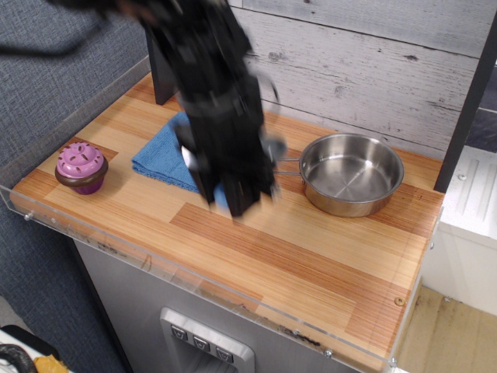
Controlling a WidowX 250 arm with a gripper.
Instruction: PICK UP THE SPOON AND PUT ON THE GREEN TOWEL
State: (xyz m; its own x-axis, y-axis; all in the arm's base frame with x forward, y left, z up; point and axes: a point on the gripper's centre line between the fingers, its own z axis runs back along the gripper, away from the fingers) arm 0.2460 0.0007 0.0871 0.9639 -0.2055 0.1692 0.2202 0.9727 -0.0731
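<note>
My gripper (231, 196) is motion-blurred and raised above the wooden counter, just right of the blue towel (159, 159). It is shut on the spoon. A bit of the spoon's light-blue handle (221, 194) shows between the fingers, and its round grey bowl (273, 145) sticks out to the right, higher up. The towel lies flat at the back left of the counter, its right part hidden behind my arm.
A steel pan (351, 172) with a wire handle sits at the back right. A purple toy cupcake (81, 166) stands at the left. A clear plastic rim (155, 264) runs along the counter's front edge. A grey plank wall stands behind.
</note>
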